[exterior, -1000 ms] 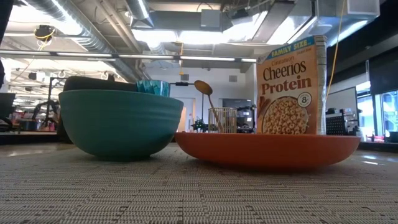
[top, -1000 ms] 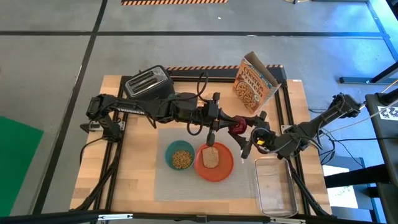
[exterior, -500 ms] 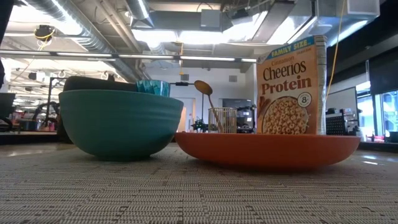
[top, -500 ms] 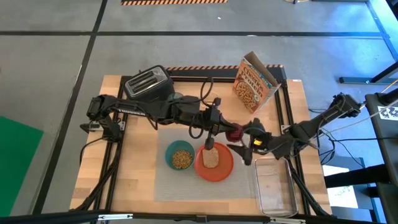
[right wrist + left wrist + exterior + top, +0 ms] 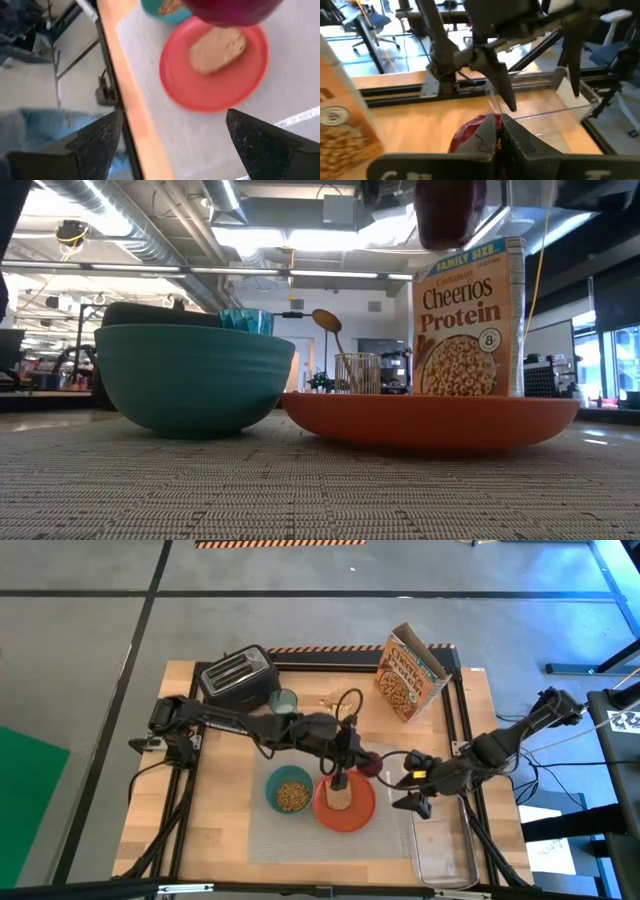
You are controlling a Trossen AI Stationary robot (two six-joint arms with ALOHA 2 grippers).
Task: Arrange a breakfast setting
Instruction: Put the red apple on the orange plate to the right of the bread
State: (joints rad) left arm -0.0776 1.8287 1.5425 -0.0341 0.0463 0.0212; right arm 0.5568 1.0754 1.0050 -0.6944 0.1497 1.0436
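Red fruit (image 5: 472, 134) clamped in left hand (image 5: 497, 131)

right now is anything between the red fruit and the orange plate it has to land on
Nothing visible blocks it. The left gripper holds the small red fruit in the air above the orange plate's edge. The toast slice covers the plate's middle, its rim is bare. The right gripper waits open beside the plate.
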